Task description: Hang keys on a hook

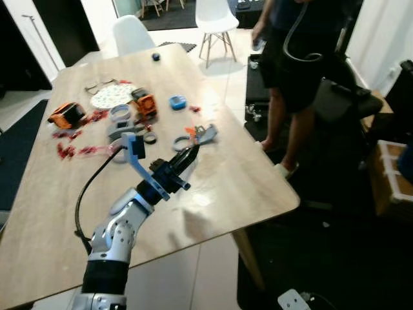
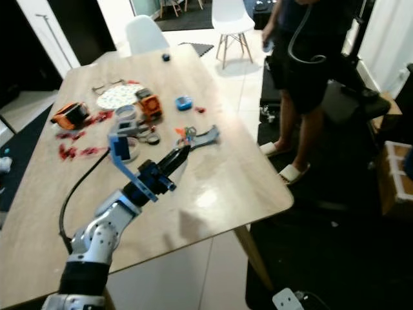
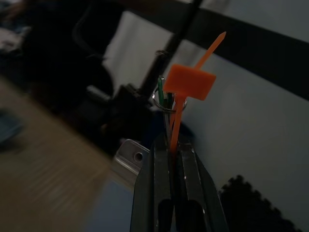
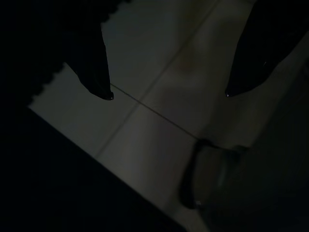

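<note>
Holding the keys [image 3: 166, 99] already, we are past the pickup: our left end effector [image 3: 170, 145] has its two black fingers pressed together on the key ring and its orange tag [image 3: 190, 83], as the left wrist view shows. From the head, that end effector [image 1: 187, 157] sits well above the counter [image 1: 251, 181], just short of a grey metal piece [image 1: 208, 134] lying there, with the keys at its tip.

Our right end effector [image 4: 166, 94] hangs idle off the counter over pale floor tiles, its fingers spread apart and holding nothing.

Beyond the left end effector, farther along the counter, lie red clips [image 1: 71, 150], tape rolls [image 1: 120, 113], an orange reel [image 1: 66, 115] and a blue tape measure [image 1: 177, 101]. Past the counter's far edge stand white chairs [image 1: 215, 19], and a person [image 1: 297, 77] stands beside it.

We judge the grasp done and the hanging itself all still ahead. We cannot make out any hook, so finding one and carrying the keys to it is what remains.
</note>
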{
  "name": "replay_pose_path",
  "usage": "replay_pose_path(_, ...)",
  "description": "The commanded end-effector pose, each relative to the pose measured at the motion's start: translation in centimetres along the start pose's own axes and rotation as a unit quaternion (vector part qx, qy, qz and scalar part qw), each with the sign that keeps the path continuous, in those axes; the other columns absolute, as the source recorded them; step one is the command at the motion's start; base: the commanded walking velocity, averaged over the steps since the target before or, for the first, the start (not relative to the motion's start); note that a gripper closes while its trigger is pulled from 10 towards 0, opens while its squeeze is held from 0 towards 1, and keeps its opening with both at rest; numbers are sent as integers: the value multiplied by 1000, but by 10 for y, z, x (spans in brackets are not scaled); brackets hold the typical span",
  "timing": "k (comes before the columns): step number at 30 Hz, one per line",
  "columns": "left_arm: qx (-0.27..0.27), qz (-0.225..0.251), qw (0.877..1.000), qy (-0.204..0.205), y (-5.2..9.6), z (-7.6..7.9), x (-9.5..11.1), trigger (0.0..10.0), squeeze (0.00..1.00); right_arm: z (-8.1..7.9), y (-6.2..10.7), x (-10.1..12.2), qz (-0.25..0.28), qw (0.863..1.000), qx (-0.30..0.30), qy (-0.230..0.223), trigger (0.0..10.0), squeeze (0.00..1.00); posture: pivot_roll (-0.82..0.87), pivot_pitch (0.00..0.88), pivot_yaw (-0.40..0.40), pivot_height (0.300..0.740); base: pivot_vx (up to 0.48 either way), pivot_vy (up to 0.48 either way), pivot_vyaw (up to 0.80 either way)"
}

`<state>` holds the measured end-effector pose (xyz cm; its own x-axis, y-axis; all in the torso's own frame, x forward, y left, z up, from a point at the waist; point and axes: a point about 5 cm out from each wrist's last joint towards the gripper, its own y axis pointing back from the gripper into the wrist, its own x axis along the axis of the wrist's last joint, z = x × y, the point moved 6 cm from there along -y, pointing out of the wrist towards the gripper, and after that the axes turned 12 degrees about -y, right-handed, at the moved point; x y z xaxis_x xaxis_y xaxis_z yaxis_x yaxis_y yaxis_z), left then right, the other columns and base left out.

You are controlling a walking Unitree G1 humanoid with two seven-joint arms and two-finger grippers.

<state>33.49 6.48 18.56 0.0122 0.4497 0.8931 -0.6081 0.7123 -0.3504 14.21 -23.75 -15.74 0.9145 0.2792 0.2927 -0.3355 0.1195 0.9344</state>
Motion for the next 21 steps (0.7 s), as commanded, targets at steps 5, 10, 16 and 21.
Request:
replay_pose_path(5,25,-8,1000,-11,5,-10,-4,10000,0,-9,0,-2,2,1000,12,-7,10000,0,-117,46,107,740,0,-58,0)
replay_pose_path(10,49,-20,998,-31,5,-19,-6,10000,0,-6,0,9,21,1000,13,-14,10000,0,-116,40,104,740,0,0,0)
replay_pose_path(16,79,-53,992,-81,9,-34,-13,10000,0,2,0,35,56,998,12,-19,10000,0,-116,40,104,740,0,0,510)
replay_pose_path(21,92,-68,988,-104,9,-39,-19,10000,0,7,1,48,72,997,11,-27,10000,0,-114,37,101,740,0,0,788)
